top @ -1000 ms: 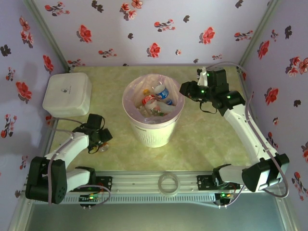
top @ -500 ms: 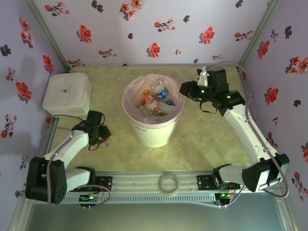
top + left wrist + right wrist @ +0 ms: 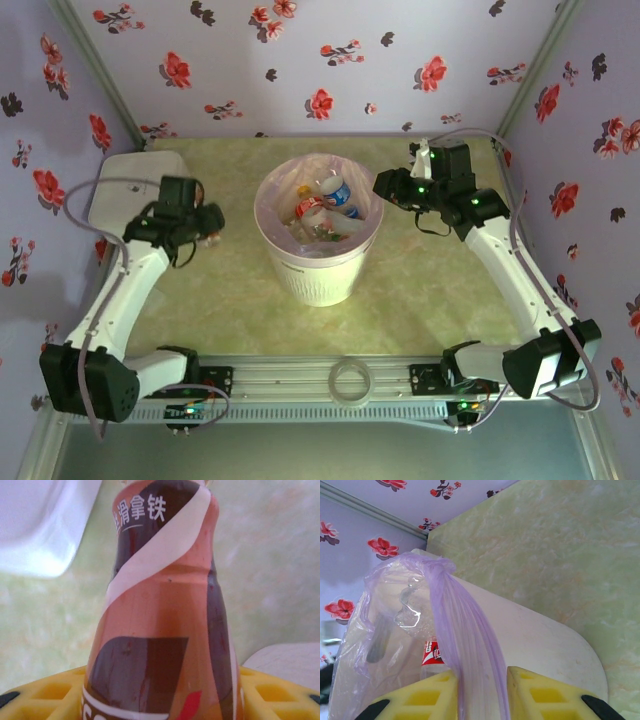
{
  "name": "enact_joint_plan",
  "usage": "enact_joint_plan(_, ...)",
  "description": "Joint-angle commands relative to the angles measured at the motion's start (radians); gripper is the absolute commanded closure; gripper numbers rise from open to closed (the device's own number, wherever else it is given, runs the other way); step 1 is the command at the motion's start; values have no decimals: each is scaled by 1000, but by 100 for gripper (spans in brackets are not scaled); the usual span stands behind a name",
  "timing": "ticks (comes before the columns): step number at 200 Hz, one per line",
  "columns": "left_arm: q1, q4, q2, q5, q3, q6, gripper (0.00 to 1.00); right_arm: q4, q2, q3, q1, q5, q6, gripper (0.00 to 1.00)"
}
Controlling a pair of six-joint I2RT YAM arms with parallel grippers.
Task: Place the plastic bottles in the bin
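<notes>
An orange-brown bottle (image 3: 160,630) with a white swirl and a dark label stands upright between my left gripper's yellow fingers (image 3: 45,692). My left gripper (image 3: 207,228) is shut on this bottle and holds it above the table, left of the bin (image 3: 318,285). The bin is round, white and ribbed, with several bottles (image 3: 325,205) lying inside its pale bag liner (image 3: 465,630). My right gripper (image 3: 384,186) sits at the bin's right rim. Its yellow fingers (image 3: 540,697) pinch a stretched fold of the liner. A red-labelled bottle (image 3: 432,652) shows through the bag.
A white rounded-square box (image 3: 135,200) sits at the back left, just behind my left gripper, and appears again as the white box (image 3: 40,525) in the left wrist view. A clear ring (image 3: 351,380) lies on the front rail. Floral walls close off three sides.
My left gripper has closed on the orange-brown bottle near the table's front left and lifted it up and back, beside the white box. The right arm has not moved.
</notes>
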Motion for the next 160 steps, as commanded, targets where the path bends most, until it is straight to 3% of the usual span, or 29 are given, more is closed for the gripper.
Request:
enact_joint_plan(1,-5,-102,20,-24,176,128,86,-14,-14,8,-14,36,2,71)
enact_joint_plan(29,-20,-125,36,5,385,181,100,-20,-15,10,-14,39,3,71)
enact_joint_plan(61,-115,-166,77,23,586,252,100,-26,-17,13,-12,48,4,71)
enact_joint_plan(86,-240,-224,148,65,725,324,100,-30,-20,16,-9,54,6,71)
enact_joint_plan(116,-398,-274,234,110,802,463,100,-30,-24,16,-5,61,7,70)
enact_joint_plan(160,-540,-343,332,126,876,649,100,-42,-22,20,-5,68,-2,70)
